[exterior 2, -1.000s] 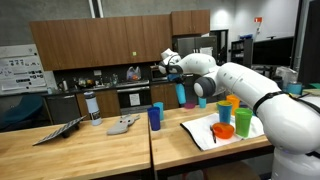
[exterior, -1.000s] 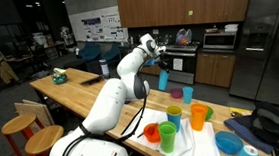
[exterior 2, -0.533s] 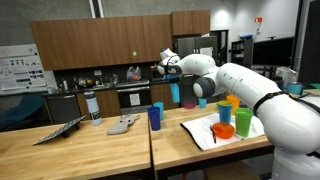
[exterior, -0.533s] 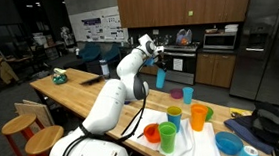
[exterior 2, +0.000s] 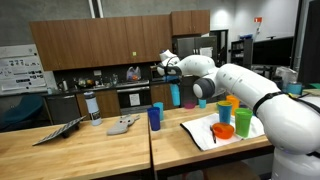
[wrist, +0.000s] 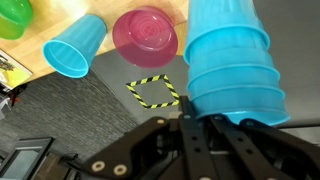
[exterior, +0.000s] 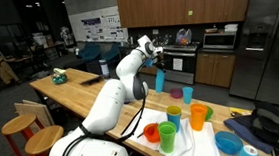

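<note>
1. Just off the bench [exterior: 76,93] edge, above the floor, the gripper [exterior: 155,57] is clenched on the rim of a stack of blue cups [wrist: 232,70], held aloft
2. The stack appears lifted but not yet set down; a pale blue cup [wrist: 75,45] and a pink bowl [wrist: 147,35] sit near that edge, and an orange cup [exterior: 198,116] stands with others towards the bench's end

You see the gripper [exterior: 157,61] from afar in both exterior views, which share the table [exterior: 81,93] beside the jaws; your wrist view looks down, close.
</note>
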Action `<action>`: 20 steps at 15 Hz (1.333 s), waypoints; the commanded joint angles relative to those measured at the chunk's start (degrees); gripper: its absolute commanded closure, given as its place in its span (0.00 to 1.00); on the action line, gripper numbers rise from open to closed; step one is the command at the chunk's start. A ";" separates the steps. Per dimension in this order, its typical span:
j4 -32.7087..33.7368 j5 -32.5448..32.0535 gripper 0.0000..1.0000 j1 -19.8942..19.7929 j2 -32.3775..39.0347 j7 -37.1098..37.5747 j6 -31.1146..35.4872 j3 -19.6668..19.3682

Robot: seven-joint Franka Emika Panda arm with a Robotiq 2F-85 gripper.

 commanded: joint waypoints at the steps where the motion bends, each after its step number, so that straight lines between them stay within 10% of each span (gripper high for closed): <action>1: 0.53 -1.29 0.98 2.11 0.73 -1.13 -0.02 -1.17; 20: 0.49 -9.26 0.98 10.42 0.61 -1.10 3.40 -6.78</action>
